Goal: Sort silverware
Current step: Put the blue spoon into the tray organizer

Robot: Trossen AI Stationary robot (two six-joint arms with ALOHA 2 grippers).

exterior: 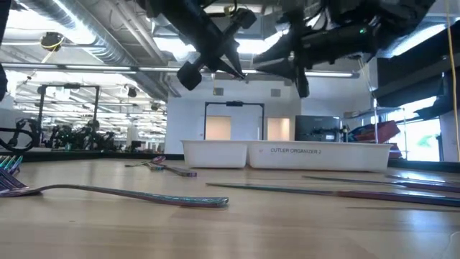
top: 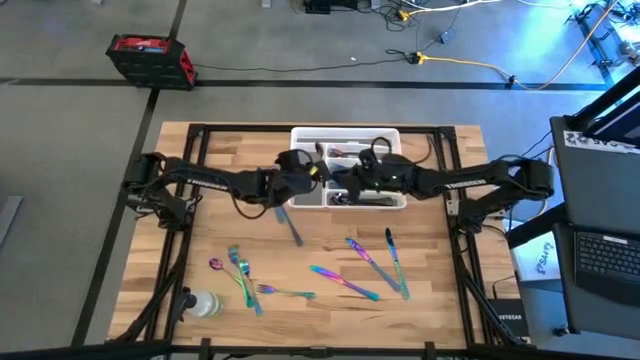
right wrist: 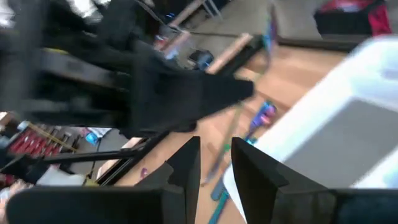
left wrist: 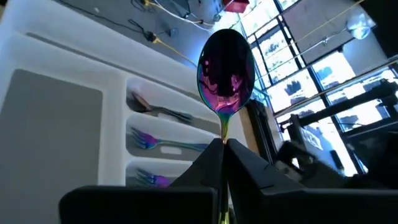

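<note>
My left gripper (top: 312, 172) is over the white compartmented tray (top: 395, 135) and shut on a purple iridescent spoon (left wrist: 225, 68). My right gripper (top: 346, 186) is just to its right over the tray's near side; its fingers (right wrist: 186, 163) stand slightly apart with nothing between them. In the left wrist view the tray's compartments (left wrist: 56, 124) hold forks (left wrist: 155, 144) and a spoon (left wrist: 149, 107). More silverware lies flat on the table: a knife (top: 291, 226), forks and a spoon (top: 240, 272), and knives (top: 345, 282) (top: 395, 262). My left gripper pinches the spoon's handle (left wrist: 224, 132) between its two fingers, just behind the neck. The spoon lies along the fingers. Its bowl sticks out past the fingertips and is lifted clear above the tray.
A clear plastic bottle (top: 203, 303) lies near the table's near left corner. The two grippers are close together over the tray. Bare wood shows between the tray and the loose silverware. A laptop (top: 605, 255) sits beyond the table's right edge.
</note>
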